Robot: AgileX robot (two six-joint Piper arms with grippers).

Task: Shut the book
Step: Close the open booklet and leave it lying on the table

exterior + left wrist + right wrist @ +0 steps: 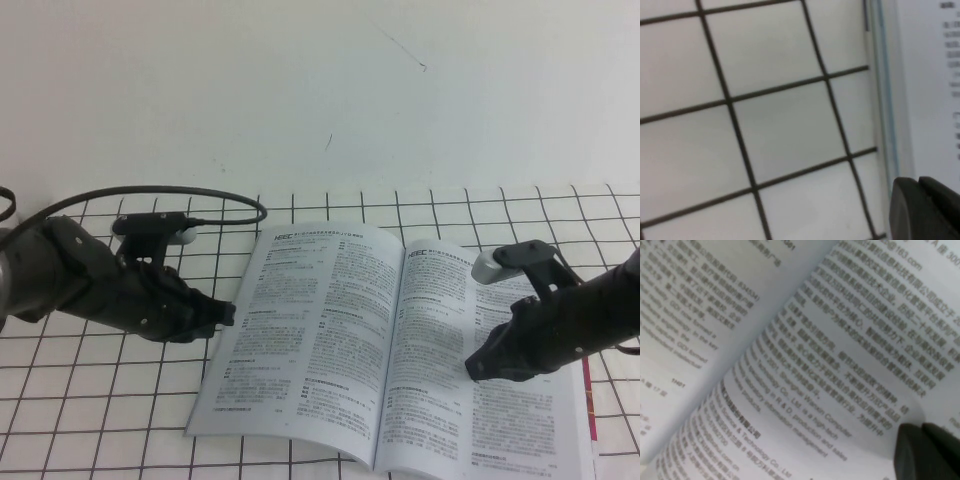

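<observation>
"Where was the book?"

"The book (pixel 330 330) lay open and flat on the desk (pixel 90 420). It was by the near edge, from the middle over to the right. Its pages were full of small print. A pink strip (pixel 590 405) showed along its right side."

"What did the arms look like?"

"The left arm (pixel 80 280) reached in low from the desk's left edge and leaned toward the book. The left gripper (pixel 224 314) was low over the desk, just beside the book's left edge. A black cable (pixel 235 197) looped behind it."

"And the other one?"

"The right arm (pixel 600 310) reached in from the right edge and pointed down. The right gripper (pixel 477 368) was over the right page. I could not tell if it touched the paper."

"Were the fingers spread?"

"No. On both grippers they were pressed together, with nothing between them."

"Did the wrist views show more?"

"Yes. The left wrist view showed the desk's black lines up close and the thin side of the pages. It also showed the dark fingers (pixel 925 210) close by. The right wrist view showed only print and the fold, with its dark fingers (pixel 927 452) right by the page. Only the high view showed the whole book and both arms."
</observation>
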